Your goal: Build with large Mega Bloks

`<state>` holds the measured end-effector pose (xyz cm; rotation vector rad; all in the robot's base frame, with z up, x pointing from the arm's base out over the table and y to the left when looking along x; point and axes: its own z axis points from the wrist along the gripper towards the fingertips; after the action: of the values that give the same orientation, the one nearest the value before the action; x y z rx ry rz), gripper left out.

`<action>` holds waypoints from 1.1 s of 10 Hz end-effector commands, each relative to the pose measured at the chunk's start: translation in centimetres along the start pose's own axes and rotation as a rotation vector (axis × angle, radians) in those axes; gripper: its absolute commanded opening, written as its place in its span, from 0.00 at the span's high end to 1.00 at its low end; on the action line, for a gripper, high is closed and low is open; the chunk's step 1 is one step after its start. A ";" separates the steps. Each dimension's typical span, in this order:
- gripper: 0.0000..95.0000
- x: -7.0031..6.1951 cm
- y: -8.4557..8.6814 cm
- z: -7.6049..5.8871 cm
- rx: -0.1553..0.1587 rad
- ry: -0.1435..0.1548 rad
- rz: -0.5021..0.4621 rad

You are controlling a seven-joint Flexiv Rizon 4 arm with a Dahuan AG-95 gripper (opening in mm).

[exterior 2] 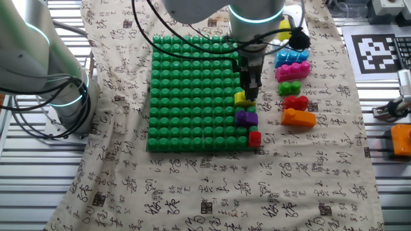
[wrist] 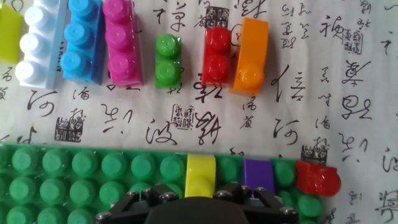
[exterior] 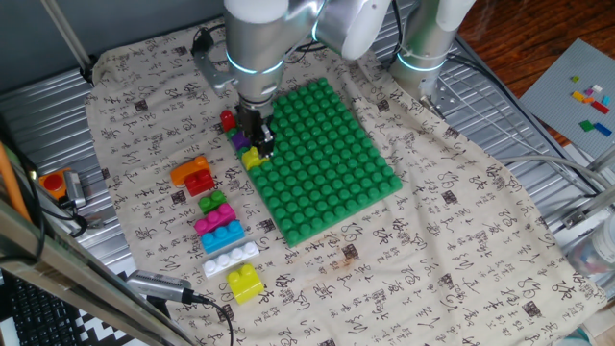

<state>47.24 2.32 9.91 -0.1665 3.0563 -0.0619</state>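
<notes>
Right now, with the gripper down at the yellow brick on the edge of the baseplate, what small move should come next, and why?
Probably open and lift straight up. The gripper sits on the yellow brick, which already looks seated on the green baseplate in line with the purple brick and red brick. Whether the jaws have let go is not visible.

We see the desk (exterior: 538, 144) draped in a cream cloth (exterior: 461, 250) printed with dark characters. On the cloth lies a green studded baseplate (exterior: 332, 163), and beside its edge a row of loose bricks — orange (exterior: 189, 169), red (exterior: 200, 183), green (exterior: 212, 204), pink (exterior: 215, 219), blue (exterior: 222, 236), white (exterior: 231, 259) and yellow (exterior: 245, 284).
</notes>
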 end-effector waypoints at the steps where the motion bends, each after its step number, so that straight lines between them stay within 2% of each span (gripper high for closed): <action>1: 0.40 -4.0 -4.7 -3.4 -0.018 0.099 0.023; 2: 0.60 -4.0 -4.7 -3.4 -0.024 0.134 0.031; 3: 0.60 -4.0 -4.7 -3.5 -0.028 0.161 0.040; 4: 0.60 -4.0 -4.7 -3.4 -0.029 0.167 0.041; 7: 0.60 -4.6 -4.9 -2.8 -0.028 0.157 0.045; 11: 0.60 -6.5 -5.8 -0.6 -0.023 0.146 0.045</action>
<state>54.45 -2.75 11.05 -0.0990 3.2024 -0.0416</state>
